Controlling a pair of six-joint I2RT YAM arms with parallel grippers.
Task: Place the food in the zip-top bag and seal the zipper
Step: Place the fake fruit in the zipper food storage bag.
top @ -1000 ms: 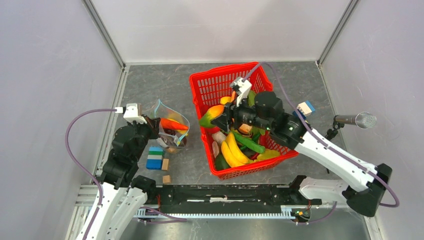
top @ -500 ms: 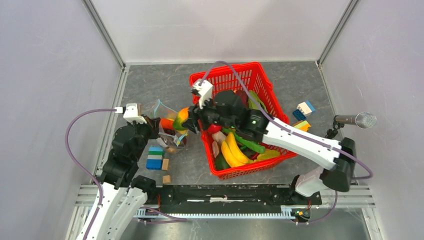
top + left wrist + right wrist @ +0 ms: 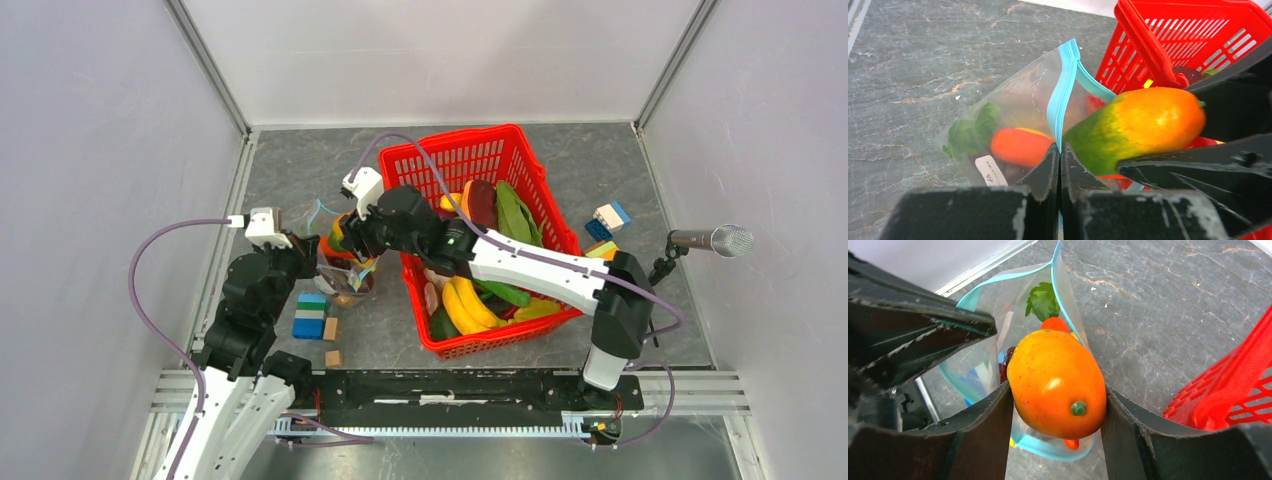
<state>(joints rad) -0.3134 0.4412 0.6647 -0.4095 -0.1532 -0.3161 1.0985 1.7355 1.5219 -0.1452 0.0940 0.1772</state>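
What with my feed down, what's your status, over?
Left jaws shut on zipper, zip-top bag held open. Right jaws grip mango above its mouth. Carrot inside. Nothing blocking.

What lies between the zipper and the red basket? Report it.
An orange-green toy fruit, clamped in the right gripper, green end by the zipper; the left wrist view shows it.

A dark grey counter (image 3: pixel 300 170) with pale marble-like veining fills the middle. Plain, pale lavender-white walls close it in at the back (image 3: pixel 440 60), left (image 3: pixel 90 150) and right (image 3: pixel 770 130). Slim aluminium posts (image 3: pixel 208 68) run up the two rear corners. An aluminium rail (image 3: pixel 450 425) edges the near side. The light is even and soft.
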